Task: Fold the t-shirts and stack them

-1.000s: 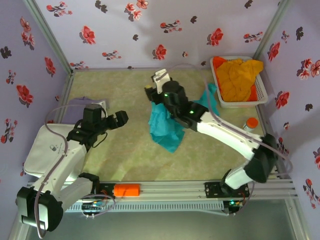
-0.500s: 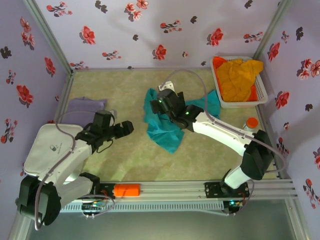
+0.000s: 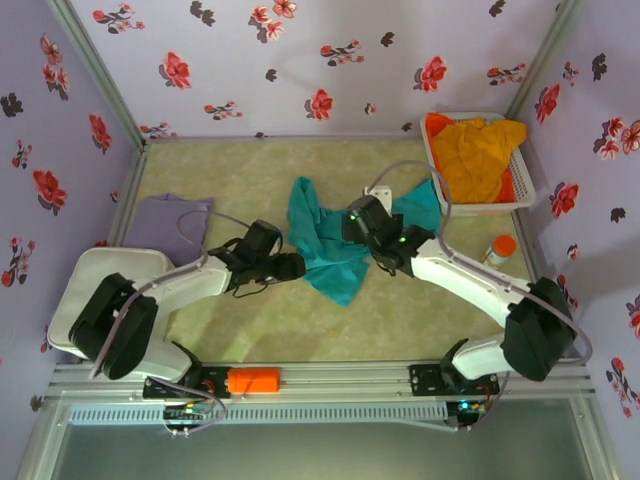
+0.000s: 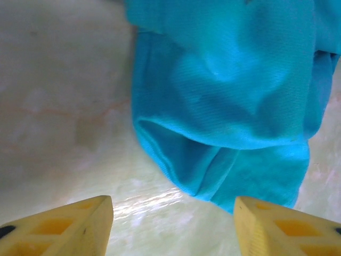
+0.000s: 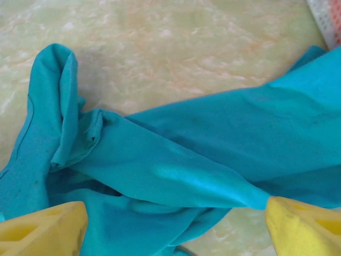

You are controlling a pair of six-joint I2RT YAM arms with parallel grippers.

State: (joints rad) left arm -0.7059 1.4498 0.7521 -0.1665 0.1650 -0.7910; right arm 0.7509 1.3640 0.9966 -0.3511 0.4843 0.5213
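Observation:
The teal t-shirt lies crumpled on the table's middle, one part stretching toward the basket. My right gripper hovers well above its upper part. In the right wrist view that gripper is open wide, with folds of the teal t-shirt lying between and ahead of the fingers. My left gripper sits at the shirt's left edge, open. In the left wrist view the left gripper has bare table between its fingers and the teal hem just ahead. A pale lavender t-shirt lies flat at the left. Orange-yellow t-shirts fill the basket.
The white slatted basket stands at the back right. A small orange-capped bottle stands near the right edge. A white pad lies at the left front, and an orange block sits on the front rail.
The right gripper let the lifted teal shirt down onto the table, opened and shifted right. The left arm swung right and forward to the shirt's left edge.

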